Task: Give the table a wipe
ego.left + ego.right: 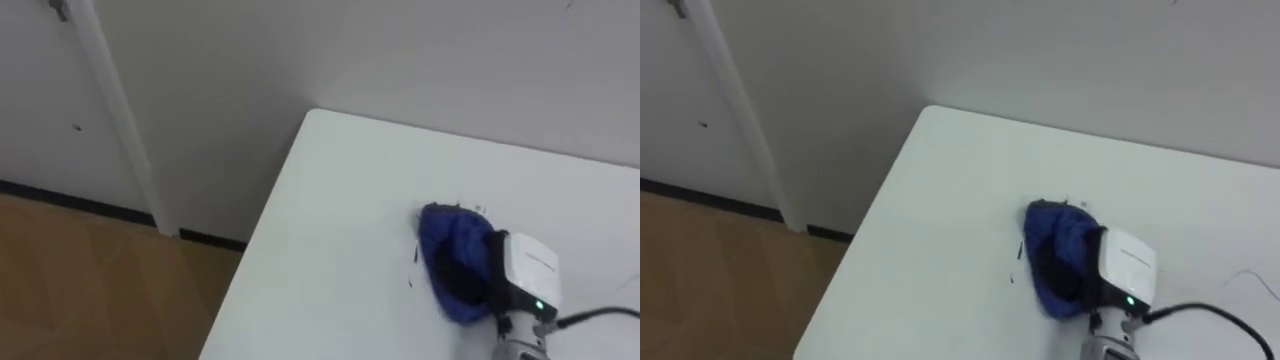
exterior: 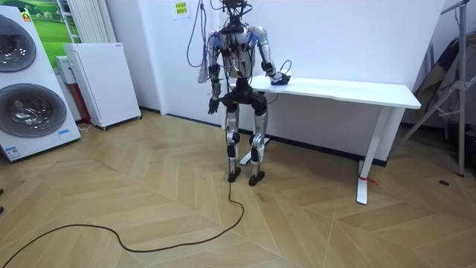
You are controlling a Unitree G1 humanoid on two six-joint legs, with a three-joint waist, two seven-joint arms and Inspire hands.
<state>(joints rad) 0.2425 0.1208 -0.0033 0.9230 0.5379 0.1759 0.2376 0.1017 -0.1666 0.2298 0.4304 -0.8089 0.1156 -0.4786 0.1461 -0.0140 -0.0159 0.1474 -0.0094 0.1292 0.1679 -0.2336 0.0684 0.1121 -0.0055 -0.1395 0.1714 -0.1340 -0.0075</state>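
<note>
Frame silver and black; the right hand [image 1: 528,282] bears a white housing, green indicator lamp, black cable

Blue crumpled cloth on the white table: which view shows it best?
The right eye view: the blue crumpled cloth lies close up on the white table, its right side under the right hand. The left eye view shows nearly the same. The room view gives a small dark speck at the table's end.
</note>
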